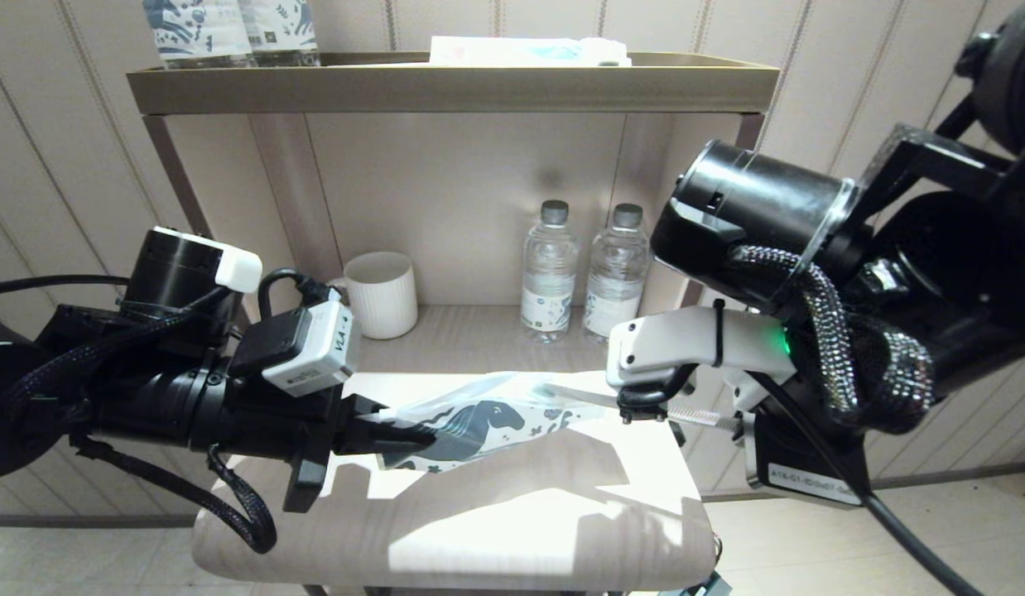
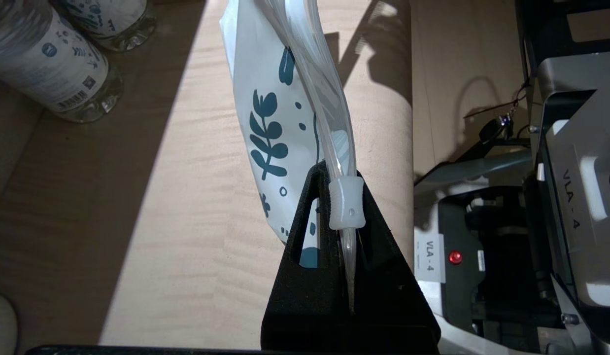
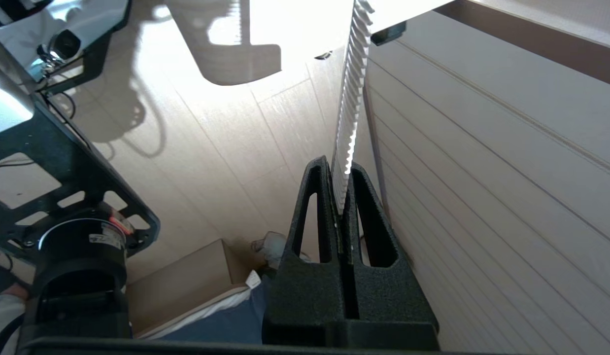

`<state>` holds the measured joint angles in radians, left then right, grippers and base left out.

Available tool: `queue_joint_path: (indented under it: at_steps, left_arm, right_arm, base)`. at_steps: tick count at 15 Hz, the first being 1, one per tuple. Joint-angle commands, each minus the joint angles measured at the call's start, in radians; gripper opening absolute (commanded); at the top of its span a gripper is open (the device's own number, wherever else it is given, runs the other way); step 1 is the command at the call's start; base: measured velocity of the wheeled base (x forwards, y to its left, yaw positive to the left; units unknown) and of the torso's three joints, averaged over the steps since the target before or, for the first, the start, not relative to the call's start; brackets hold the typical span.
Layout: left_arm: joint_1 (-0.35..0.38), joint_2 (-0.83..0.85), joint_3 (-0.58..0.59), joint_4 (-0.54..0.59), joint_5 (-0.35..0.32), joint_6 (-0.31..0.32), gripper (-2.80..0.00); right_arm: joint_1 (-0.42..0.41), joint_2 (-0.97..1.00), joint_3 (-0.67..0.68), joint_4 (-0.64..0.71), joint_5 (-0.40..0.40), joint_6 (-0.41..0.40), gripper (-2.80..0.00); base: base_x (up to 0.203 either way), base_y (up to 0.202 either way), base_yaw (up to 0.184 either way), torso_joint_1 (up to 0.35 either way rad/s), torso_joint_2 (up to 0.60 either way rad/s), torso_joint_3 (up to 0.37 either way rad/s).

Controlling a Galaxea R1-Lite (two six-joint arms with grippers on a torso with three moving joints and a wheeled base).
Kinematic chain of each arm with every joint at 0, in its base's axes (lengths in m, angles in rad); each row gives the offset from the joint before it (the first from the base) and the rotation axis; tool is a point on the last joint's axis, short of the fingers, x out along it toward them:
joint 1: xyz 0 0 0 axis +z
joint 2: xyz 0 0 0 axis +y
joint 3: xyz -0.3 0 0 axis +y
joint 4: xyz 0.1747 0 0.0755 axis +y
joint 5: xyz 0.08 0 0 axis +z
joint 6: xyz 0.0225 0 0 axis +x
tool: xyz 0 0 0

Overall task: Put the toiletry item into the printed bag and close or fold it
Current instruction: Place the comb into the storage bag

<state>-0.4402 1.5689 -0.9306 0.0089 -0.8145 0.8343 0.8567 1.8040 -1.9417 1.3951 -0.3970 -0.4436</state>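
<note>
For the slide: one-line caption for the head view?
Left gripper holds the printed bag while right gripper feeds in the comb.

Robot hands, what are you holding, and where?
Left gripper pinches the printed bag by its clear top strip; right gripper pinches the comb at one end.

"VLA-4" is printed on the left wrist camera housing (image 1: pixel 310 352) and on the base's white label (image 2: pixel 429 256). Bottle labels (image 2: pixel 53 64) are illegible.

Hard sunlight blows out patches of the pale tabletop (image 1: pixel 479 538), with sharp arm shadows between them. The shelf recess behind sits dimmer. Everything looks sharp; straight lines bow toward the head view's edges.
</note>
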Motion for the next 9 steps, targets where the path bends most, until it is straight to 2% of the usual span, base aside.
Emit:
queue_joint_path:
  at_steps: [1,7,9]
  left_arm:
    - [0.0,-0.006,0.006,-0.001,-0.005,0.005,-2.8]
    - [0.011,-0.028,-0.001,-0.004,-0.027,0.001,-2.8]
    - [0.059,-0.036,-0.027,0.001,-0.058,-0.01,-2.8]
  right_arm:
    - [0.006,-0.003,0.001,0.007,-0.005,0.002,-2.8]
    - [0.013,-0.072,0.012,0.001,-0.012,0.017,-2.8]
    - [0.005,-0.113,0.012,-0.056,0.003,0.081,-2.8]
  base:
    - [0.0,0.0,0.0,0.0,0.0,0.0]
    - [0.0,0.0,0.0,0.0,0.0,0.0]
    - [0.0,0.0,0.0,0.0,0.0,0.0]
